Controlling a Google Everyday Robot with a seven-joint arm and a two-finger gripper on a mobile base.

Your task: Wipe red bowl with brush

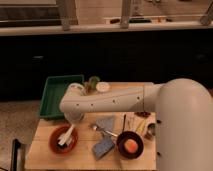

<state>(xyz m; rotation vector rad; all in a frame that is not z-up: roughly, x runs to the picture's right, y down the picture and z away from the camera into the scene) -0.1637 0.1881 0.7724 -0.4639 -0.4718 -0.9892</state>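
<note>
The red bowl sits on the front left of the wooden table. The brush lies in it, its white handle slanting up to the right. My gripper hangs at the end of the white arm, just above the bowl's far right rim, at the upper end of the brush handle. The wrist hides how the gripper meets the handle.
A green tray stands behind the bowl. A black pan with an orange ball, a blue sponge, a grey cloth and a thin metal utensil lie to the right. A green cup and a white lid are at the back.
</note>
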